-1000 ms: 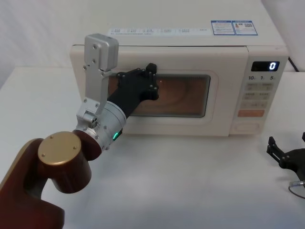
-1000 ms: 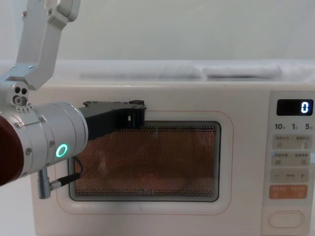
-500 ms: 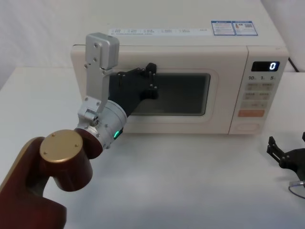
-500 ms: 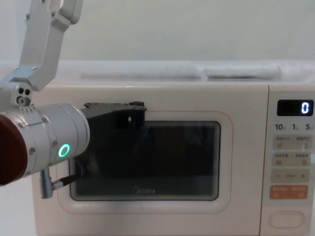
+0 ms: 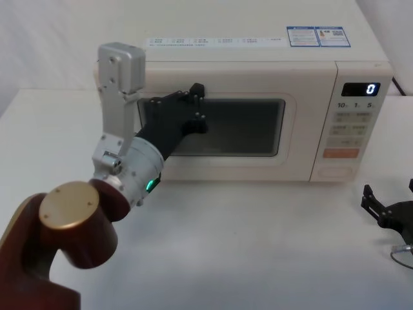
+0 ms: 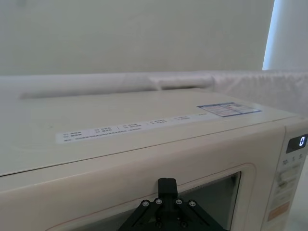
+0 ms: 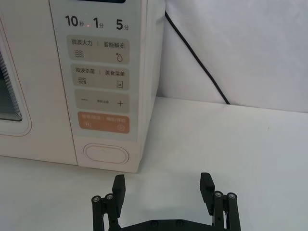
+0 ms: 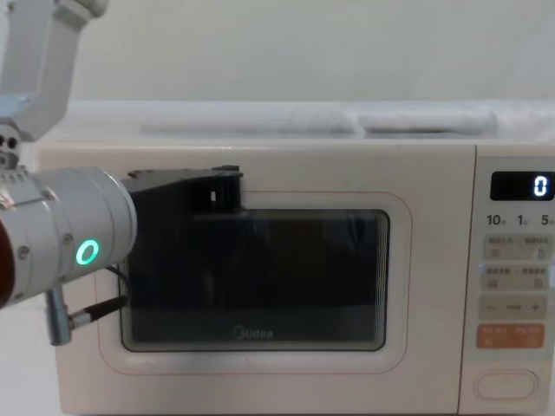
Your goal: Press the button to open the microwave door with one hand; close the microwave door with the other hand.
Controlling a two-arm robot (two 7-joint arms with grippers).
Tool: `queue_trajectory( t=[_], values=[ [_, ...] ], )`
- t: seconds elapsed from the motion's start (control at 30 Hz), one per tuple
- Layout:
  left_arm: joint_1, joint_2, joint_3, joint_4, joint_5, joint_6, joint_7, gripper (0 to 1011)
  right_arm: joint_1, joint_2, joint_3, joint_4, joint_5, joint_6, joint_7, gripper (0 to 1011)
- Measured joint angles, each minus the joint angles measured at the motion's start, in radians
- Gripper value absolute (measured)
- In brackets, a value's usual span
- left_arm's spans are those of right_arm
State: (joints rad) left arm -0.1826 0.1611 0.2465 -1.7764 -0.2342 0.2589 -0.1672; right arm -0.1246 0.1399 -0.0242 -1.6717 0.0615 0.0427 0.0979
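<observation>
Door [image 5: 219, 132] sits flush in the microwave front. Left gripper [image 5: 193, 106] lies against its upper left; finger state unclear. Right gripper [image 7: 163, 195], fingers spread, faces the button [image 7: 106, 154] just ahead.

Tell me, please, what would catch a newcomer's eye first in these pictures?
Probably the left gripper, reaching forward to the upper left of the dark window in the shut microwave door, its wrist ring glowing green. Next, the lit "0" on the display at the upper right. The right gripper waits open on the table, below the button.
</observation>
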Motion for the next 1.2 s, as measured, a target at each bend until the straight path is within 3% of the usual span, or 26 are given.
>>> queue_trajectory(
  t=[0.4,0.7,1.2],
  values=[
    [0.116,0.022,-0.041,-0.124,0.008,-0.014,0.044,0,0.0,0.0,0.0,0.0,0.0,0.0,0.0,1002],
    [0.22,0.025,-0.088,-0.162,0.059,-0.083,0.081,28,0.0,0.0,0.0,0.0,0.0,0.0,0.0,1002],
    [0.323,0.006,-0.173,-0.139,0.058,-0.126,0.076,471,0.0,0.0,0.0,0.0,0.0,0.0,0.0,1002]
  ],
)
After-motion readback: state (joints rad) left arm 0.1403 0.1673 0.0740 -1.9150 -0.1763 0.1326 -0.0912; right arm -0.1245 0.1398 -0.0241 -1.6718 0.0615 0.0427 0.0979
